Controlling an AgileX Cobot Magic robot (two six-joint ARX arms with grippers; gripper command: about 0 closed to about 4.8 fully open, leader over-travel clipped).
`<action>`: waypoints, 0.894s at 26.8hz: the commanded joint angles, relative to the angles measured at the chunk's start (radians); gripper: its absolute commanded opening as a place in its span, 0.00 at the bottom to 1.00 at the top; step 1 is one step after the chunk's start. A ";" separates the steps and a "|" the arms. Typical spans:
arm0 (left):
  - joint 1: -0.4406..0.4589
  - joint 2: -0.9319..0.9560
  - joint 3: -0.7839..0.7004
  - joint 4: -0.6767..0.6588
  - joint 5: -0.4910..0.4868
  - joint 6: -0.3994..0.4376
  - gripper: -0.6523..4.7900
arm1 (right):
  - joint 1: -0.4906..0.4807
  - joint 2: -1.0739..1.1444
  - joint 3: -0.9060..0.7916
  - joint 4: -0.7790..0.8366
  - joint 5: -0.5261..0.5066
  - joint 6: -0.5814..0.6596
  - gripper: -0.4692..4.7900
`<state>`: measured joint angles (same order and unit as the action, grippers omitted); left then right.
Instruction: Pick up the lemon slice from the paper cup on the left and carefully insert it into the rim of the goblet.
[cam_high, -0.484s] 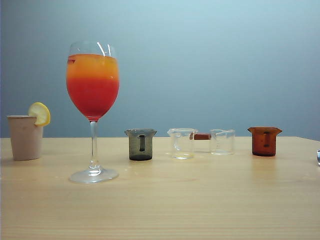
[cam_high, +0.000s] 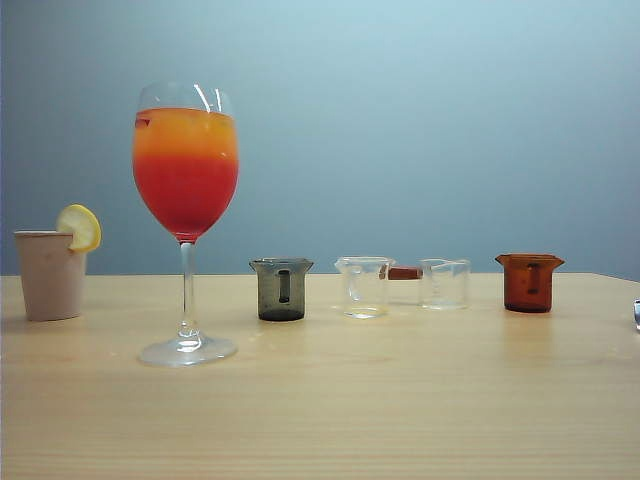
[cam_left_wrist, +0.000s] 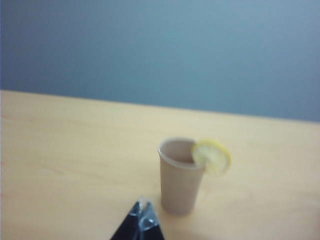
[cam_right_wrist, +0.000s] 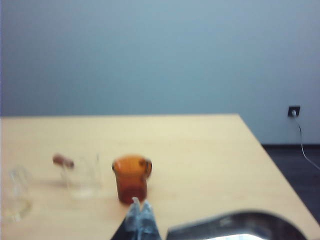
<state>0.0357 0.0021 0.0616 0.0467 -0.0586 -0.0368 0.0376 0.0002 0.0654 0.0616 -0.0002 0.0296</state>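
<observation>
The lemon slice (cam_high: 79, 227) (cam_left_wrist: 212, 156) sits wedged on the rim of the beige paper cup (cam_high: 50, 275) (cam_left_wrist: 180, 176) at the far left of the table. The goblet (cam_high: 186, 220), filled with an orange-over-red drink, stands upright to the right of the cup. My left gripper (cam_left_wrist: 143, 204) is shut and empty, a little short of the cup. My right gripper (cam_right_wrist: 140, 204) is shut too, with nothing in it, just short of an amber measuring cup (cam_right_wrist: 131, 178). Neither gripper shows in the exterior view.
A dark grey measuring cup (cam_high: 281, 288), two clear beakers (cam_high: 364, 286) (cam_high: 445, 283) with a small brown object (cam_high: 404, 272) between them, and the amber cup (cam_high: 529, 281) stand in a row behind the goblet. The table's right edge (cam_right_wrist: 272, 165) drops to a dark floor.
</observation>
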 joint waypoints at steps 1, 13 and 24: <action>0.000 0.006 0.077 -0.081 -0.013 -0.008 0.11 | 0.001 0.000 0.080 -0.037 0.009 0.027 0.09; 0.000 0.167 0.300 -0.120 -0.013 -0.008 0.11 | 0.002 0.030 0.326 -0.237 0.002 0.061 0.08; 0.000 0.563 0.570 -0.120 0.138 0.004 0.11 | 0.008 0.287 0.556 -0.245 -0.183 0.106 0.08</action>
<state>0.0357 0.5339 0.6083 -0.0807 0.0345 -0.0383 0.0448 0.2646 0.5991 -0.2005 -0.1410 0.1322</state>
